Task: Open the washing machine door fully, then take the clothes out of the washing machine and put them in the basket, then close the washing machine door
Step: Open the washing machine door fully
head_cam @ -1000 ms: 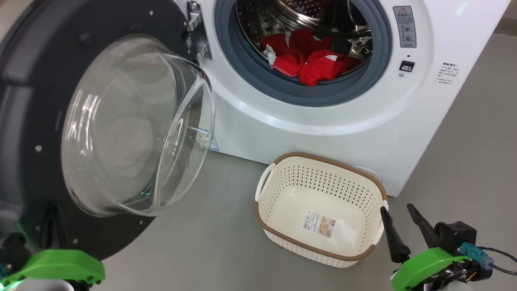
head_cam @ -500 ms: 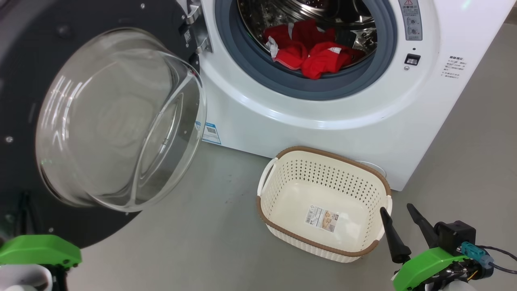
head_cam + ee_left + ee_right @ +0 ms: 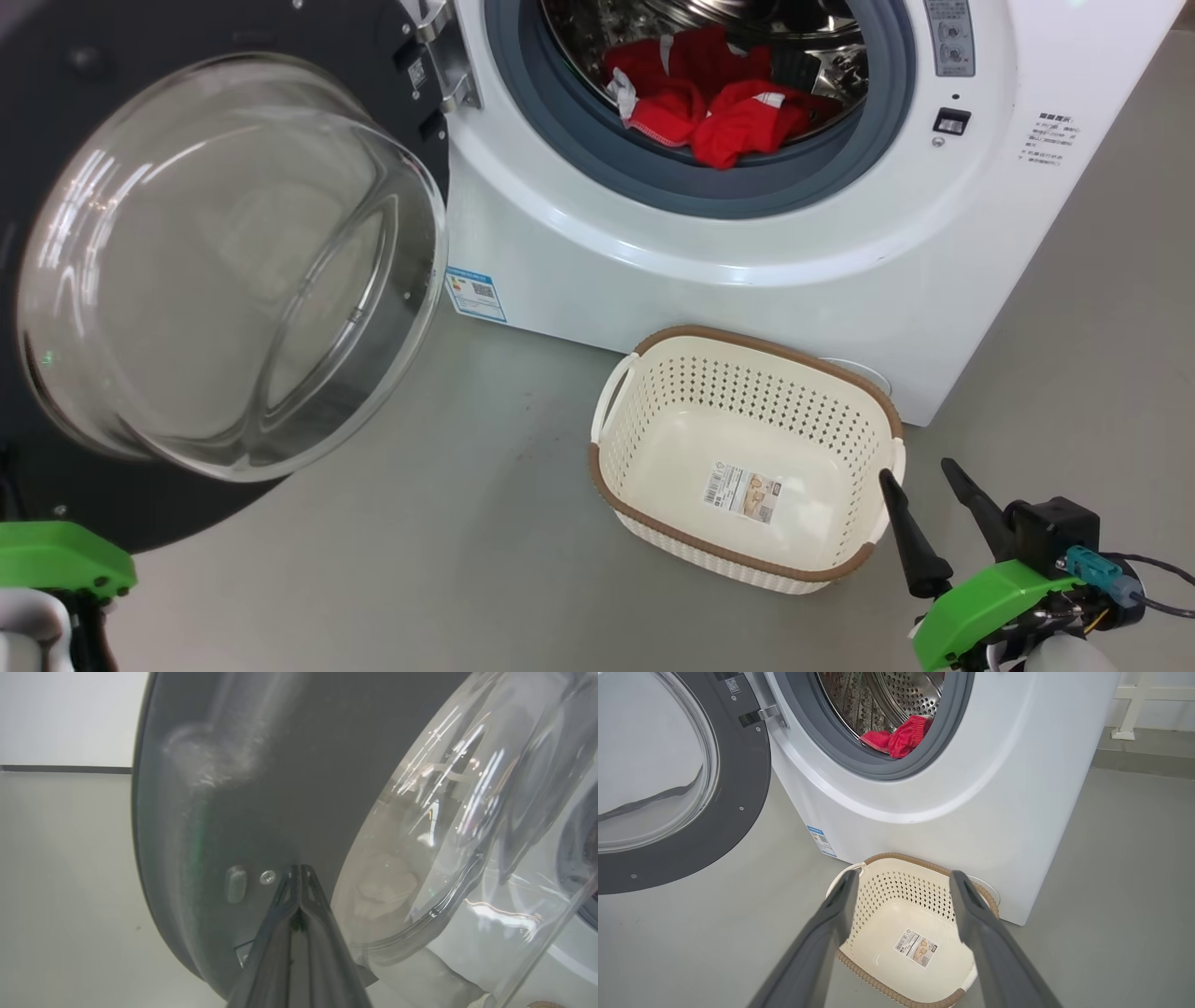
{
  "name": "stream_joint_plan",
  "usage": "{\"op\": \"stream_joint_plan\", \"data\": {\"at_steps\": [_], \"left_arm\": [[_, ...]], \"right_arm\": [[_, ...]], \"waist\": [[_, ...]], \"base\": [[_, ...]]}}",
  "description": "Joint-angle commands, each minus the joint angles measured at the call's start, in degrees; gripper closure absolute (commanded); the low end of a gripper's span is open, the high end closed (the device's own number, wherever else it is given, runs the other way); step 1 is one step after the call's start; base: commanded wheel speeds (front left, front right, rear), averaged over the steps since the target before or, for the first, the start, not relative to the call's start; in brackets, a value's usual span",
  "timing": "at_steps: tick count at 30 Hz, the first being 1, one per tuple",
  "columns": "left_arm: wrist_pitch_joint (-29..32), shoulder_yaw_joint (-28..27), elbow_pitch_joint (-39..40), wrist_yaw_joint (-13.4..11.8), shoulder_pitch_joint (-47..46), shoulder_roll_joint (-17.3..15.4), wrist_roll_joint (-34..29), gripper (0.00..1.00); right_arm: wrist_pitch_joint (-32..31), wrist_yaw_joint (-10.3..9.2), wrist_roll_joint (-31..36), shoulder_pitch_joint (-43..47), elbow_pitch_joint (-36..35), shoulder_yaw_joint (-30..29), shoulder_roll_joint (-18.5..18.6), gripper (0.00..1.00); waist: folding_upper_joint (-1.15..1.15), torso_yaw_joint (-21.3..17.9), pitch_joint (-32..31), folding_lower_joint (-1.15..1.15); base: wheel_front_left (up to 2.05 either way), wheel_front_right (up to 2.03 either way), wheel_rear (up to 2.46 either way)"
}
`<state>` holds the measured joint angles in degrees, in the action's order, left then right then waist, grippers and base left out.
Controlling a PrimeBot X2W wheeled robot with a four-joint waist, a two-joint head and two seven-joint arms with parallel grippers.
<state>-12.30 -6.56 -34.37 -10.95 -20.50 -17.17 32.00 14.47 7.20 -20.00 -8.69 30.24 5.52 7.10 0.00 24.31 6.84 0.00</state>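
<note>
Kept left gripper (image 3: 299, 873) pressed together, pinching nothing, tips set at the dark inner face of the door (image 3: 210, 812), just beside a small screw (image 3: 267, 876); could not tell touch from near-touch. Held right gripper (image 3: 904, 879) spread wide and empty, hovering by the near rim of the basket (image 3: 924, 862).

Swung the door further out over the last second. Uncovered the blue sticker (image 3: 474, 293) on the washer (image 3: 672, 271), overlapped by the glass bowl (image 3: 224, 261) a second earlier. Carried the left wrist's green mount (image 3: 56, 560) toward the lower left corner of the head view along with it. Shifted the head camera a little too, so discounted part of that drift. Left right gripper, basket and clothes (image 3: 719, 121) placed as before.

Judged the opening step nearly or fully done, with the washer's mouth left clear. Found the clothes heaped at the drum's front lip, against the grey ring (image 3: 653, 191), none yet in the basket. Found the basket empty on the floor (image 3: 420, 541), at the washer's lower front edge. Judged the reach into the drum as next, likely for the spread right gripper.
</note>
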Motion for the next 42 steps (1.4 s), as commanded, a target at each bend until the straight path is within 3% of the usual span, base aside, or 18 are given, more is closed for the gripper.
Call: {"op": "stream_joint_plan", "data": {"at_steps": [1,14,24,25,28,29,30,36,42], "left_arm": [[-0.8,-2.9,-0.1,0.3,-2.9,-3.7,0.4,1.0],[-2.1,-4.4,-5.4,2.1,-6.9,-3.6,2.2,1.0],[-2.6,-6.1,5.9,1.0,-0.3,-3.5,0.9,0.98],[-2.0,-6.2,11.5,0.5,2.3,-3.9,0.5,0.61],[0.1,-5.8,18.2,-0.9,5.0,-3.9,-0.1,0.51],[1.5,-5.2,23.0,-1.6,6.8,-4.3,-0.8,0.11],[2.2,-4.9,25.4,-1.8,7.5,-4.2,-0.9,0.0],[4.4,-2.5,36.2,-1.9,10.1,-5.2,-3.0,0.0],[4.1,1.8,39.8,2.3,10.3,-3.9,-1.7,0.0]], "right_arm": [[0.5,0.29,0.4,-1.6,-1.0,1.5,0.6,0.0],[0.5,0.29,0.8,-3.2,0.0,0.4,0.0,0.0],[0.5,0.29,-0.1,-2.6,-0.3,-0.9,-2.0,0.0],[0.5,0.29,-0.3,-2.2,-0.9,-1.6,-2.5,0.0],[0.5,0.29,-0.3,-1.7,-1.6,-2.4,-3.0,0.0],[0.5,0.29,-0.4,-1.3,-2.0,-3.0,-3.2,0.0],[0.5,0.29,-0.4,-1.1,-2.1,-3.3,-3.3,0.0],[0.5,0.29,0.3,-0.4,-3.8,-4.5,-3.7,0.0],[0.5,0.29,1.0,-0.5,-6.2,-4.9,-3.8,0.0]], "waist": [[0.0,-0.1,0.2,0.0],[0.0,-1.2,0.7,0.0],[0.0,-3.4,-2.4,0.0],[0.0,-4.5,-3.4,0.0],[0.0,-5.9,-4.5,0.0],[0.0,-7.0,-5.1,0.0],[0.0,-7.5,-5.4,0.0],[0.0,-11.3,-6.2,0.0],[0.0,-15.3,-6.6,0.0]], "base": [[0.0,0.0,0.0],[0.0,0.0,0.0],[0.0,0.0,0.0],[0.0,0.0,0.0],[0.0,0.0,0.0],[0.0,0.0,0.0],[0.0,0.0,0.0],[0.0,0.0,0.0],[0.0,0.0,0.0]]}}
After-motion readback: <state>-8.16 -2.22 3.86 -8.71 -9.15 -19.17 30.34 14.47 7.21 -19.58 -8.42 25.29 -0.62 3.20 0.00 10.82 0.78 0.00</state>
